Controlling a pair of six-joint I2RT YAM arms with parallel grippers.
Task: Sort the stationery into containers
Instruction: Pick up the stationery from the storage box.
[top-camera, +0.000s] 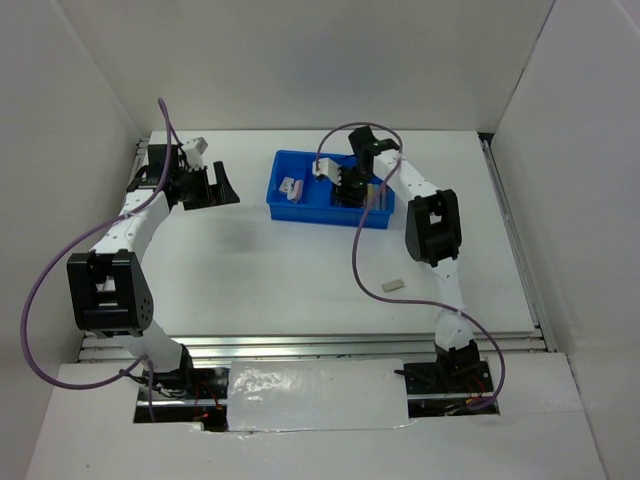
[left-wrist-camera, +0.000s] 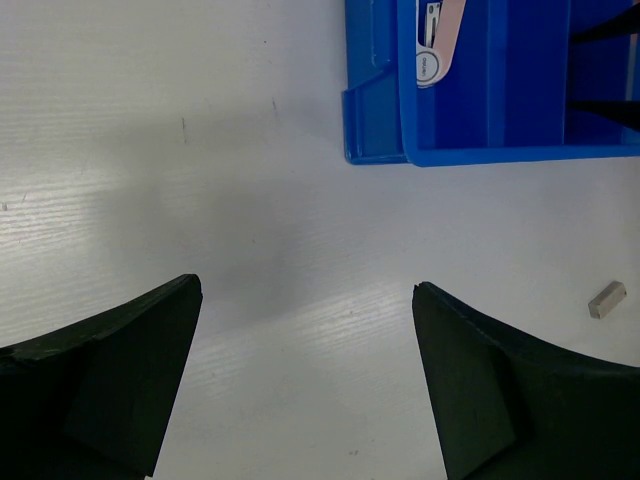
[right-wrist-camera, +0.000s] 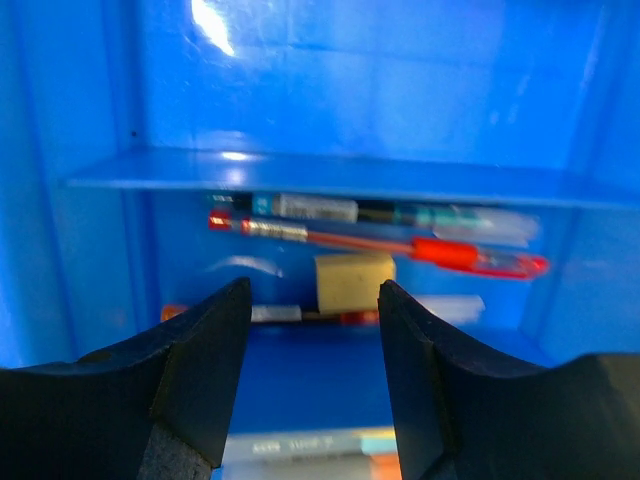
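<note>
The bright blue tray (top-camera: 300, 212) stands at the table's back middle. My right gripper (top-camera: 350, 190) is down over its right part, open and empty (right-wrist-camera: 315, 300). Just beyond its fingertips a small tan piece (right-wrist-camera: 353, 282) lies among thin pens, with a red pen (right-wrist-camera: 440, 252) behind it. Blurred markers (right-wrist-camera: 300, 445) lie below the jaws. Pinkish-white items (top-camera: 292, 187) lie in the tray's left compartment, one showing in the left wrist view (left-wrist-camera: 437, 40). A white eraser block (top-camera: 393, 285) lies loose on the table (left-wrist-camera: 607, 299). My left gripper (top-camera: 212, 192) is open and empty (left-wrist-camera: 306, 285), left of the tray (left-wrist-camera: 470, 100).
White walls close in the table on the left, back and right. A metal rail (top-camera: 300, 345) runs along the near edge just beyond the arm bases. Purple cables loop off both arms.
</note>
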